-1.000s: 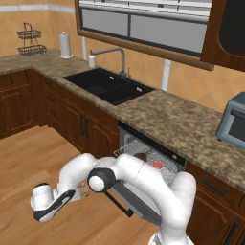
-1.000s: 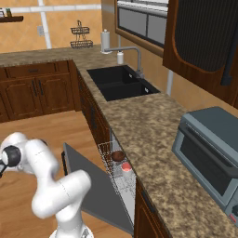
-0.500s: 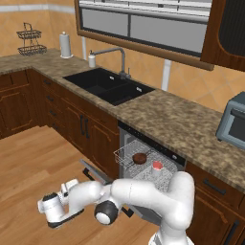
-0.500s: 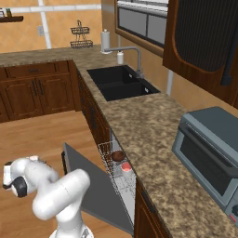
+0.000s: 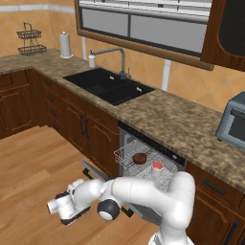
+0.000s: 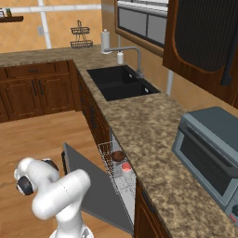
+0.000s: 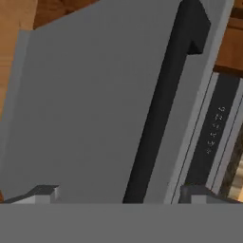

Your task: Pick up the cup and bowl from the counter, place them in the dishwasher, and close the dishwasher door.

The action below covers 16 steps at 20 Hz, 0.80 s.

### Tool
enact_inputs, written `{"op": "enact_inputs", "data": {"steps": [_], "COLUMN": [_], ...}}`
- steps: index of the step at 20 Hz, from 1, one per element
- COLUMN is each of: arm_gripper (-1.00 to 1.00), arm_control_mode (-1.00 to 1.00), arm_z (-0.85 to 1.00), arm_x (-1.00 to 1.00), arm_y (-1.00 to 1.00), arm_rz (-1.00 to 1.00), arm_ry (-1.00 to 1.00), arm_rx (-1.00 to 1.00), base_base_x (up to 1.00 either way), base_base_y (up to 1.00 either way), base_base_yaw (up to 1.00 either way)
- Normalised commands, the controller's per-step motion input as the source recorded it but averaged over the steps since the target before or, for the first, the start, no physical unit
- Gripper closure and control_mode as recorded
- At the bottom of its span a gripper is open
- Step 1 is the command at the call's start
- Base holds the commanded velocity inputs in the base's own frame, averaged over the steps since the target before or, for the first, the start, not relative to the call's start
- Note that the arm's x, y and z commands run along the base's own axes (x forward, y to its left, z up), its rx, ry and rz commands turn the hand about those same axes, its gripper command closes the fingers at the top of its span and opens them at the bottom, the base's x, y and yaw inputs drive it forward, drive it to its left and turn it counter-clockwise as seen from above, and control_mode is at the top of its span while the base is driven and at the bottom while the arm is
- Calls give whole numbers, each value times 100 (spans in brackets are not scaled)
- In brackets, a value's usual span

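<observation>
You had the fingers wide open and holding nothing, right before the grey dishwasher door. Its dark bar handle ran between the two tips. The bowl and the cup sat in the white rack.

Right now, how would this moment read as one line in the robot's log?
stage: closing door | bowl, cup: in dishwasher rack | dishwasher door: part open | fingers: open, facing door's outer side

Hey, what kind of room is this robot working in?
A rendered home kitchen, by the look of it: a black sink set in a granite counter, an open dishwasher below it, and a toaster oven.
</observation>
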Motion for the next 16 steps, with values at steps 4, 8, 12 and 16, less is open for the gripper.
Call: {"op": "enact_inputs", "data": {"steps": [4, 8, 12, 16], "arm_gripper": [-100, -100, -100, -100], "arm_control_mode": [-100, -100, -100, -100], "arm_z": [-100, -95, -57, -15], "arm_x": [70, 84, 81, 67], "arm_y": [-3, -22, -66, -96], "arm_rz": [5, 2, 0, -8], "arm_ry": [27, 14, 2, -6], "arm_rx": [0, -2, -14, -30], "base_base_x": [0, 0, 0, 0], "base_base_y": [0, 0, 0, 0], "base_base_yaw": [0, 0, 0, 0]}}
